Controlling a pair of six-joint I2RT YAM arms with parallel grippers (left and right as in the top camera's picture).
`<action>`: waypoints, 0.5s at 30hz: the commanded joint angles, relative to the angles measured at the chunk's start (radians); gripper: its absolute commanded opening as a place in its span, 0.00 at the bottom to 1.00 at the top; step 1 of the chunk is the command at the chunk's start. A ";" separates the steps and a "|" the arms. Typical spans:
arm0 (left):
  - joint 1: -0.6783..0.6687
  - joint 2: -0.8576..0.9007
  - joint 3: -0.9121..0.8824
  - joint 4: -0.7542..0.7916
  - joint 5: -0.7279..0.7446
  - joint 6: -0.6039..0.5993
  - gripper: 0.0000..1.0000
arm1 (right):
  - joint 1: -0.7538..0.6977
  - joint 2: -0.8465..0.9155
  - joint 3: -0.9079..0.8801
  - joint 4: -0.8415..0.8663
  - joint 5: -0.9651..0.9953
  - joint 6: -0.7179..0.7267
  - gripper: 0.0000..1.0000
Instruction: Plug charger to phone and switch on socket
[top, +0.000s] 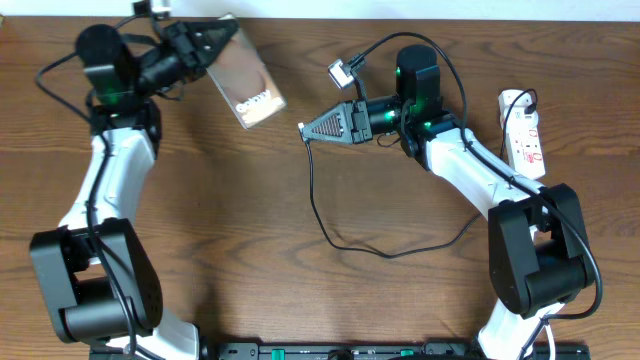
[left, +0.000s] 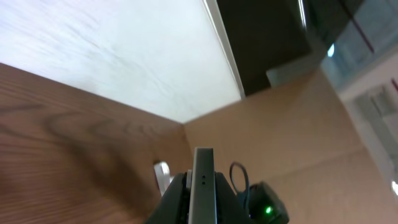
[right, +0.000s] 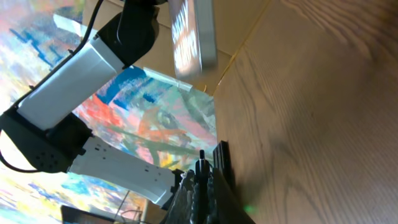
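My left gripper (top: 215, 45) is shut on the upper end of the phone (top: 248, 78), a brownish slab with white lettering, held tilted above the table at the back left. In the left wrist view the phone's thin edge (left: 203, 186) stands between the fingers (left: 203, 198). My right gripper (top: 308, 130) is shut on the charger's connector tip (top: 302, 128), pointing left toward the phone, with a gap between them. The thin black cable (top: 345, 243) loops over the table toward the white socket (top: 524, 135) at the far right. In the right wrist view the tip (right: 202, 160) sticks out of the jaws (right: 202, 183) below the phone (right: 189, 34).
The left arm's white link (right: 74, 81) shows in the right wrist view beside the phone. The right arm's base (top: 535, 250) stands at the front right and the left arm's base (top: 95, 280) at the front left. A small camera module (top: 342, 72) sits behind the right gripper.
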 joint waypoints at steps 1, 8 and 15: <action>0.061 -0.019 0.019 0.011 0.026 -0.069 0.07 | 0.000 0.003 0.013 -0.049 0.040 -0.015 0.01; 0.110 -0.019 0.019 0.011 0.131 -0.094 0.08 | 0.000 0.003 0.013 -0.444 0.388 -0.137 0.01; 0.107 -0.019 0.019 0.011 0.200 -0.090 0.08 | -0.003 0.002 0.045 -0.820 0.876 -0.234 0.01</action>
